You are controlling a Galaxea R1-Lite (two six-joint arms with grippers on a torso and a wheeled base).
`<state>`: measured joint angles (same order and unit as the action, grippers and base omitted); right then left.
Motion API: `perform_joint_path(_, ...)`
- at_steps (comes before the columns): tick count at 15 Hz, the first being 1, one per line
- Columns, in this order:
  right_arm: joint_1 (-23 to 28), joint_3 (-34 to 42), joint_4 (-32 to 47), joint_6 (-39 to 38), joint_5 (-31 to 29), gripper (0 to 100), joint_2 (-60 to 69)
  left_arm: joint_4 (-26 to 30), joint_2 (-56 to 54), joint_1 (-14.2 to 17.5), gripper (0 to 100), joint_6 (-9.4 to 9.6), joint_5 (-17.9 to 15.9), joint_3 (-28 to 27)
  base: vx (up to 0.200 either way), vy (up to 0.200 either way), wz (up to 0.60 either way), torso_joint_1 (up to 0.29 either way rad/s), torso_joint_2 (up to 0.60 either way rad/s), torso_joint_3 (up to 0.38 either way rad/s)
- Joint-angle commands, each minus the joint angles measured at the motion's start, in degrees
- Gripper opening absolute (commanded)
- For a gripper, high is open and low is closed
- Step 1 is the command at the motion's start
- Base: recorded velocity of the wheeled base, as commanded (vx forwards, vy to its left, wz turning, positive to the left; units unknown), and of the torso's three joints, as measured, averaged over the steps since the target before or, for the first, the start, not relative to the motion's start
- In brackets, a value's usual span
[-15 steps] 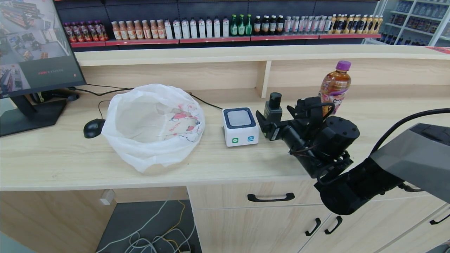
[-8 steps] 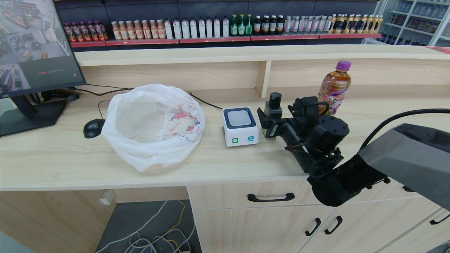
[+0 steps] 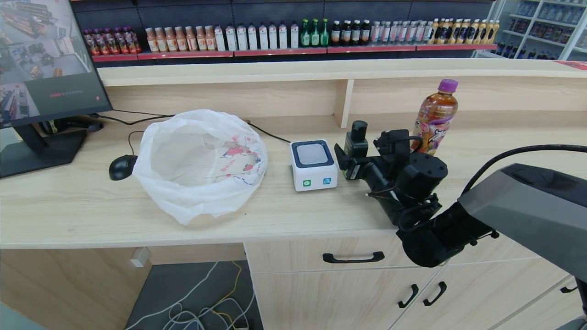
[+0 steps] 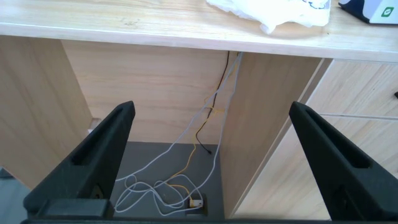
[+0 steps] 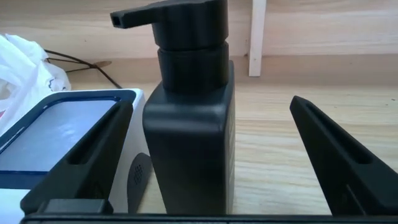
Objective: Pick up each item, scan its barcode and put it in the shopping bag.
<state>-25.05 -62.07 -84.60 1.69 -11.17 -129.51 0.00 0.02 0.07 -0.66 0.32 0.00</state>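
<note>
Out front, the left tool (image 4: pixel 211 112) hangs a little above the tabletop's (image 3: pixel 69 215) height, spread wide and empty, facing an open bay with loose cables (image 4: pixel 158 190). Up top from the left: monitor (image 3: pixel 46 59), mouse (image 3: pixel 122 167), then the bag (image 3: pixel 202 160) gaping open, bare wood before it. Next the scanner (image 3: pixel 313 165), and just beside it the pump bottle (image 3: pixel 357 137), upright. The right tool (image 3: pixel 365 149) straddles it, spread wide, one finger near, the other well apart. Behind stands the tea bottle (image 3: pixel 436 117), by the back wall.
</note>
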Motion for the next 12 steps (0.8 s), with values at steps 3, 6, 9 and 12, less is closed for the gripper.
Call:
perform_joint_path(3, 0.71, -0.06, -0.04, -0.29, -0.08, 100, -0.48, 0.0, -0.02, 0.01, 100, 0.04, 0.03, 0.0, 0.0, 0.0, 0.0, 0.0, 0.0, 0.0)
perform_joint_path(6, 0.62, -0.06, -0.12, -0.38, -0.08, 100, -0.65, 0.0, -0.02, 0.01, 100, -0.04, 0.03, 0.0, 0.0, 0.0, 0.0, 0.0, 0.0, 0.0)
perform_joint_path(9, 0.62, -1.03, -0.04, -0.38, -0.08, 100, -1.09, 0.0, -0.02, 0.01, 100, -0.04, 0.03, 0.0, 0.0, 0.0, 0.0, 0.0, 0.0, 0.0)
perform_joint_path(12, 0.62, -1.03, -0.21, -0.38, -0.08, 0, -1.18, 0.0, -0.02, 0.01, 100, -0.04, 0.03, 0.0, 0.0, 0.0, 0.0, 0.0, 0.0, 0.0)
